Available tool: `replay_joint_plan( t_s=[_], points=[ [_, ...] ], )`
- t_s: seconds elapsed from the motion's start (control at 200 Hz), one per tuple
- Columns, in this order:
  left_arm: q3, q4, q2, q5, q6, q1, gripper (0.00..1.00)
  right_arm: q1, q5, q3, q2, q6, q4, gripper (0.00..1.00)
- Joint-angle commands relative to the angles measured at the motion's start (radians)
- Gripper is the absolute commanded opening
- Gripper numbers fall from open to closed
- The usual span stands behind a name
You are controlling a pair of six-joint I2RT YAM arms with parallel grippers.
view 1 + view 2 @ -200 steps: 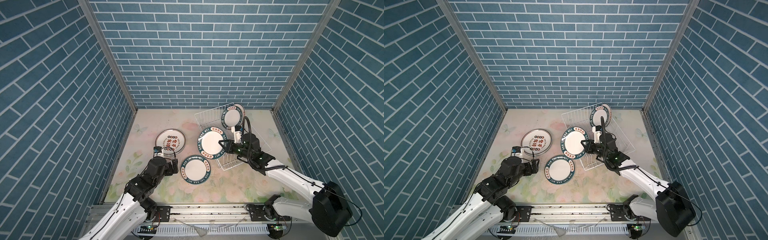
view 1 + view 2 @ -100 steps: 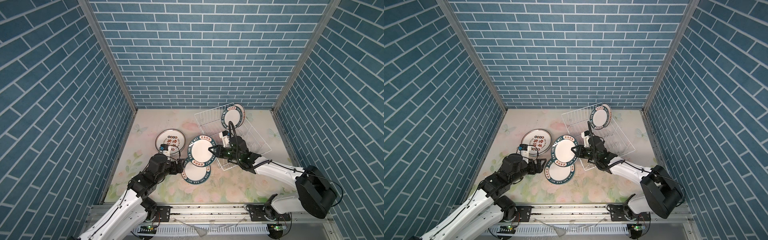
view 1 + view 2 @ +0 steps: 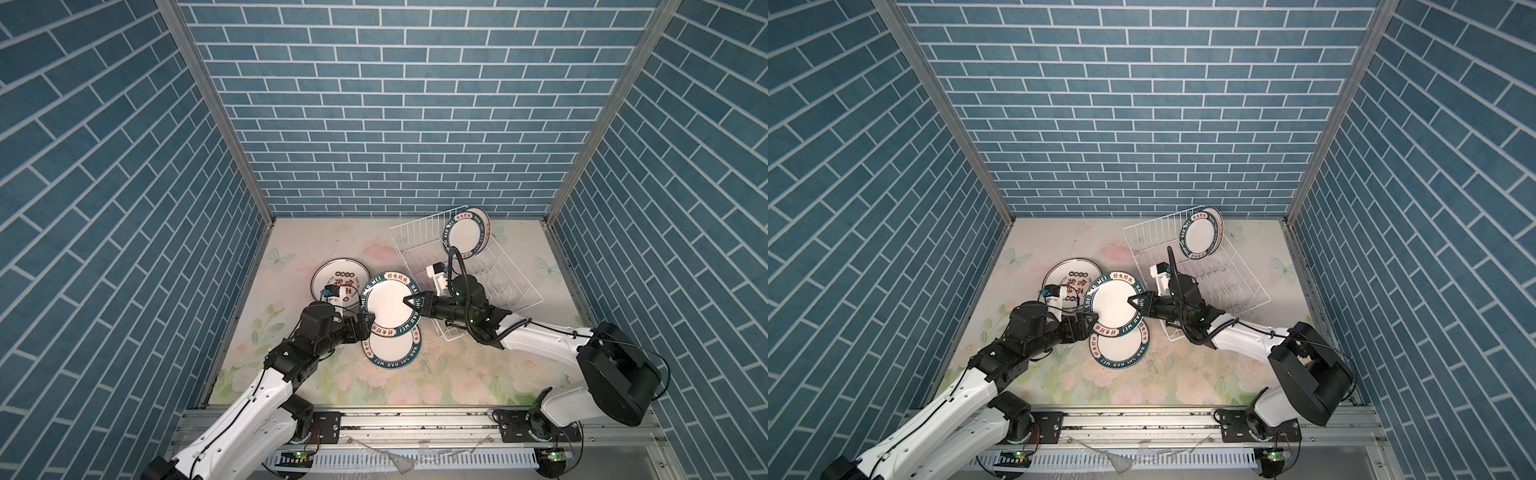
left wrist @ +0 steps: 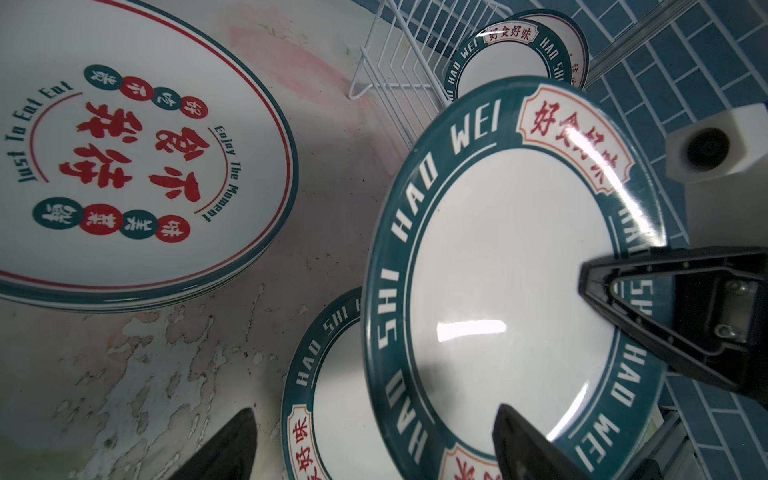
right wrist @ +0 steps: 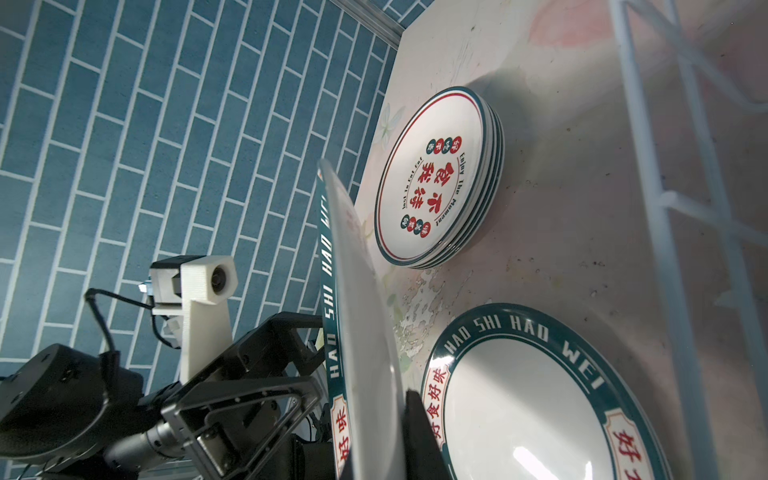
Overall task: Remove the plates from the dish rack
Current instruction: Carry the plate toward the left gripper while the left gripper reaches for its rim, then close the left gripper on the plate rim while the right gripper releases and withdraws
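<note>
since a second ago the right gripper (image 3: 409, 302) has swung out of the dish rack (image 3: 415, 239) toward the middle of both top views, its jaws clamped on the right rim of the carried plate (image 3: 384, 305), a green-rimmed one. that plate hangs tilted, face up, over a flat plate (image 3: 392, 349) of the same pattern, which lies on the floral table (image 3: 478, 374). the left gripper (image 3: 366, 326) has come in from the lower left to the carried plate's lower left rim. in the left wrist view its fingers (image 4: 525, 444) stand wide apart with that rim between them. just left of centre in both top views lies a stack of red-character plates (image 3: 334, 274). at the upper right a racked plate (image 3: 465, 235) stands upright at the rack's far end, seemingly with a second one behind it.
</note>
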Motion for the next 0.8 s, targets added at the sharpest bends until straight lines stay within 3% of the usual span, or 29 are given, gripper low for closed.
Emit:
replay_joint_plan(
  t_s=[0.0,0.15,0.35,0.6,0.795],
  points=[
    [-0.018,0.085,0.017,0.072,-0.025,0.021,0.87,0.016,-0.045,0.046,0.012,0.053,0.123,0.0],
    [-0.029,0.136,0.027,0.135,-0.027,0.035,0.85,0.025,-0.073,0.049,0.029,0.073,0.15,0.0],
    [-0.043,0.181,0.02,0.183,-0.023,0.051,0.72,0.031,-0.076,0.036,0.037,0.068,0.162,0.0],
    [-0.042,0.206,0.046,0.227,-0.017,0.054,0.45,0.033,-0.106,0.054,0.062,0.055,0.159,0.0],
    [-0.037,0.213,0.073,0.254,-0.01,0.058,0.3,0.033,-0.12,0.077,0.083,0.032,0.139,0.1]
  ],
)
